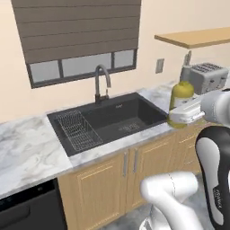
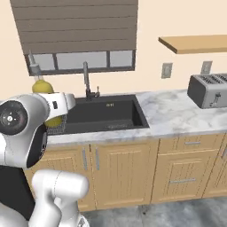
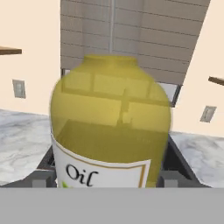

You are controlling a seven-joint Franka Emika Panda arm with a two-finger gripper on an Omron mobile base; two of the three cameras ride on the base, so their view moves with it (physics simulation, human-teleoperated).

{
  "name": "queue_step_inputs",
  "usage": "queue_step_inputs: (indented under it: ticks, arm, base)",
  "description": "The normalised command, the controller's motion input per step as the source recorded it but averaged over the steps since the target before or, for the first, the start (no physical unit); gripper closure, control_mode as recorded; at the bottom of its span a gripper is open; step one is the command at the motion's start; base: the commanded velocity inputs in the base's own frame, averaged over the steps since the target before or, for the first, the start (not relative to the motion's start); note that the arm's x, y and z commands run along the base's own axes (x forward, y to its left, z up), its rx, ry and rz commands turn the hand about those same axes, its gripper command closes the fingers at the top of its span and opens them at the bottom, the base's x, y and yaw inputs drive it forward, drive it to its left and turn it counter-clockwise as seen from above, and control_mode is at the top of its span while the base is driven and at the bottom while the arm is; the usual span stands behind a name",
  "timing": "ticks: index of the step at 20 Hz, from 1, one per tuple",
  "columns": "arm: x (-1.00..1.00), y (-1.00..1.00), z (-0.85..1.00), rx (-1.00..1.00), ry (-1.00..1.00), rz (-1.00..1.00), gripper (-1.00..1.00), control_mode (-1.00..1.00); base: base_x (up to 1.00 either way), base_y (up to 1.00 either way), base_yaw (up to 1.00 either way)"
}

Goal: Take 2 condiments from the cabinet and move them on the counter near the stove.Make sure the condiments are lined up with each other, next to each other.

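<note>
Gripper (image 3: pixel 109 186) clamped on the yellow oil bottle (image 3: pixel 111 127), carrying it in front of the sink (image 1: pixel 112 119); next, find the stove-side counter.

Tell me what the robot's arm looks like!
The arm is made of smooth, rounded, glossy white shells. Black bands sit at its joints, and one joint ends in a round dark cap with a little ring in the middle. No cables show.
</note>
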Motion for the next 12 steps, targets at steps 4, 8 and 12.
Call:
queue_step_inputs:
  ticks: [4,8,12]
  arm:
    - [0.00,0.00,0.00,0.00,0.00,0.00,1.00,1.00]
    - [0.00,0.00,0.00,0.00,0.00,0.00,1.00,1.00]
    - [0.00,0.00,0.00,0.00,0.00,0.00,1.00,1.00]
  base:
    - [-0.20,-0.43,-0.60]
    - [-0.18,-0.49,-0.62]
    - [-0.31,-0.45,-0.61]
